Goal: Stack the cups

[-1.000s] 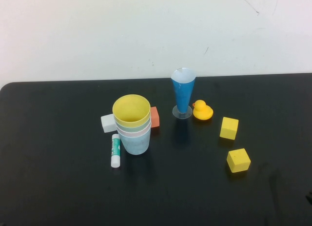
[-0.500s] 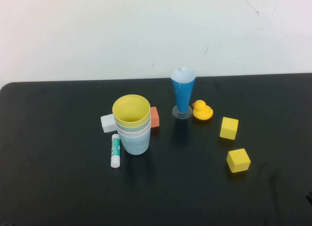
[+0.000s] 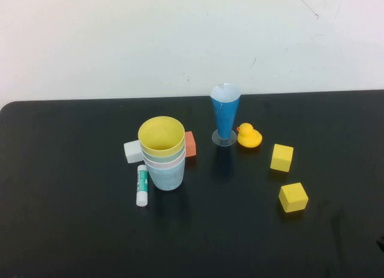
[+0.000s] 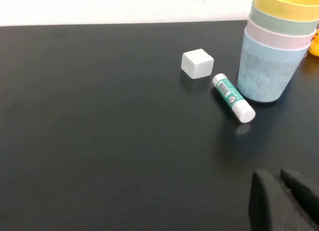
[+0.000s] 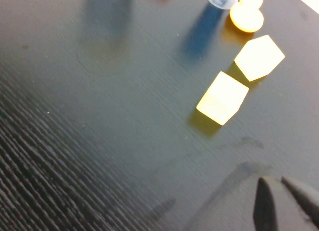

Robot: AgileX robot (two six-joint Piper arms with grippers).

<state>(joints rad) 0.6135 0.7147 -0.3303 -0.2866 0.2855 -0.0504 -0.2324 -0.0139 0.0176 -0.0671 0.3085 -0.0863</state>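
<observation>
The cups [image 3: 162, 153] stand nested, yellow on top, toward the table's [image 3: 60, 230] rear, left of centre. Left gripper [image 4: 281, 198] and right gripper [image 5: 279, 201] hover apart, each shut, seemingly empty, near its front edge.

We read this as lab test bench, not home: bare black table [image 3: 72, 230] against plain scuffed white wall [image 3: 120, 38]. Odd props only: nested cups [image 3: 163, 153], blue glass [image 3: 225, 116], duck [image 3: 249, 136], yellow blocks [image 3: 282, 157], glue stick [image 3: 142, 185], all well ahead of claws.
</observation>
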